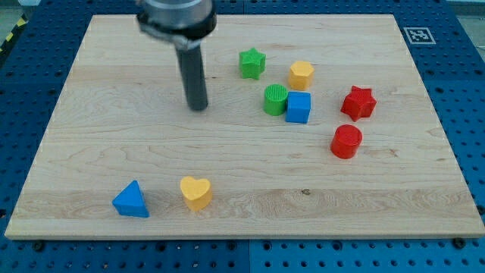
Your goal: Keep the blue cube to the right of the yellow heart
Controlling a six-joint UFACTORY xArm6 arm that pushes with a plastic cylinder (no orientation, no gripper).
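Observation:
The blue cube [298, 107] sits right of the board's centre, touching a green cylinder [275, 99] on its left. The yellow heart [196, 192] lies near the view's bottom, left of centre, well down and to the left of the cube. My tip [198, 107] rests on the board left of the green cylinder, about a hundred pixels left of it and well above the yellow heart. It touches no block.
A green star [252, 63] and a yellow hexagon [301, 74] lie above the cube. A red star [358, 103] and a red cylinder [346, 141] lie to its right. A blue triangle [131, 200] sits left of the heart. The wooden board [91, 114] lies on a blue pegboard.

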